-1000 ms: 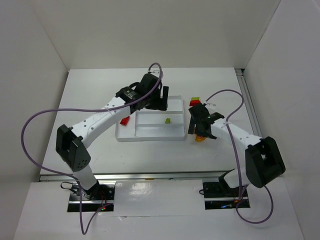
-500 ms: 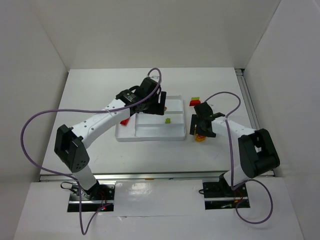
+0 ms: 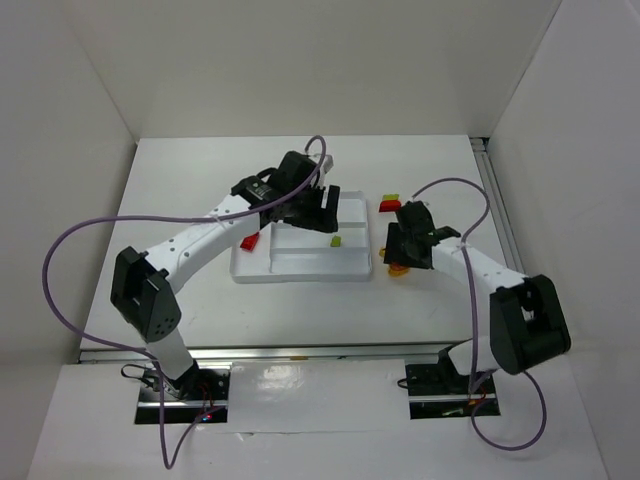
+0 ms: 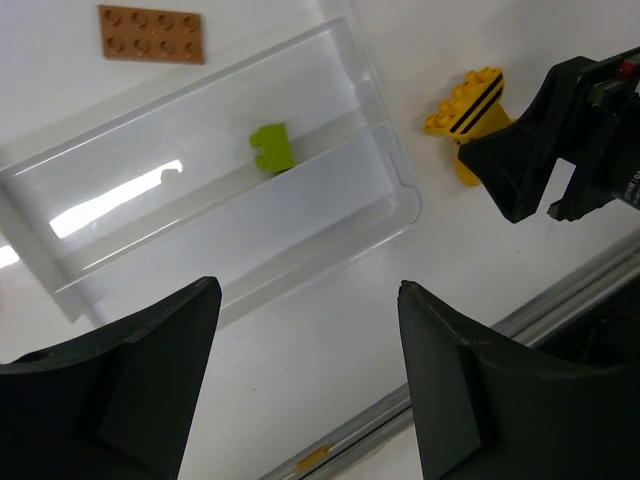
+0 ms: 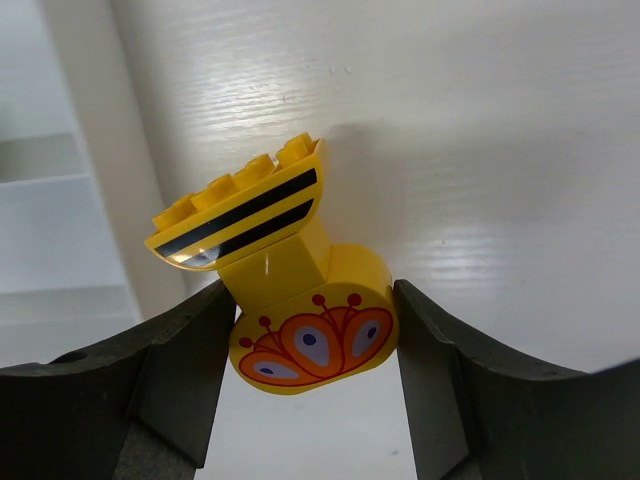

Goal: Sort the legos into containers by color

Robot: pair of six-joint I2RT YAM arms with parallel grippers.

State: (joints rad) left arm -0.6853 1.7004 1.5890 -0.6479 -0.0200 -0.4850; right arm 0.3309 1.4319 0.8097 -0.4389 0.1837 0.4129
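Observation:
A yellow lego (image 5: 300, 300) with black stripes and an orange flower print lies on the table just right of the white tray (image 5: 60, 230). My right gripper (image 5: 315, 310) is shut on it, a finger pressing each side. In the top view the same yellow lego (image 3: 399, 268) shows under the right gripper (image 3: 402, 252). My left gripper (image 4: 310, 300) hangs open and empty over the tray (image 4: 400, 200). A lime green lego (image 4: 271, 148) lies in a long compartment. A red lego (image 3: 250, 241) lies in the tray's left section. An orange-brown plate (image 4: 150, 33) lies in the tray's back compartment.
A red brick (image 3: 388, 207) and a lime brick (image 3: 391, 198) lie together on the table behind the right gripper. The table's metal rail (image 3: 300, 350) runs along the near edge. White walls enclose the table on three sides.
The right gripper has closed its fingers onto the yellow lego and shifted slightly. The left gripper has narrowed a little above the tray.

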